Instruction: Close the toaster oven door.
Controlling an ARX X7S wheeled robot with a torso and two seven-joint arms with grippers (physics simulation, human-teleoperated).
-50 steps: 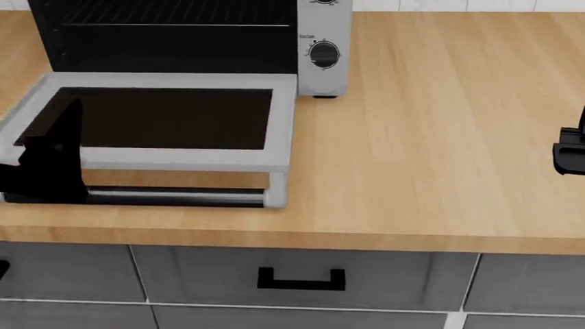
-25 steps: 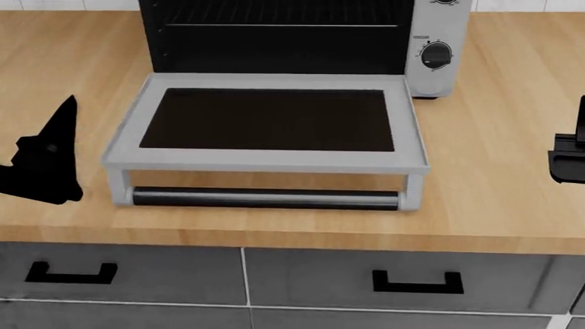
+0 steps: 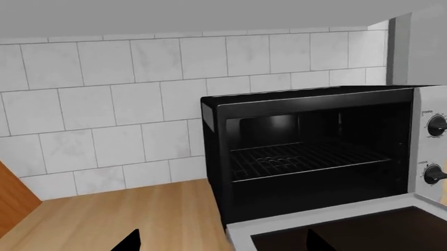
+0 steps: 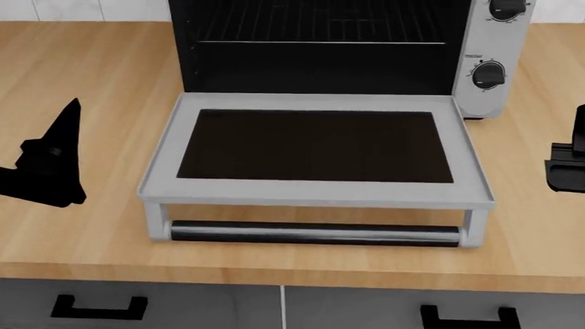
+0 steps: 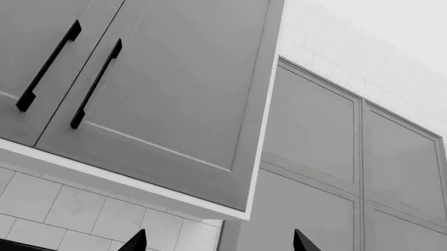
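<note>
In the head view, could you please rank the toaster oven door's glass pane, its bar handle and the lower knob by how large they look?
1. The glass pane of the toaster oven door, by far the largest.
2. The bar handle, nearly as long but slim.
3. The lower knob, the smallest, though it sits farther from the camera.

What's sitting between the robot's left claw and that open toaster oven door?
Nothing. In the head view, only bare wooden countertop separates the left claw from the toaster oven door.

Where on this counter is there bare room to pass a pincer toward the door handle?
Bare wood flanks the toaster oven door: between it and the left pincer, and toward the right pincer. It is tight under the handle, near the counter edge.
</note>
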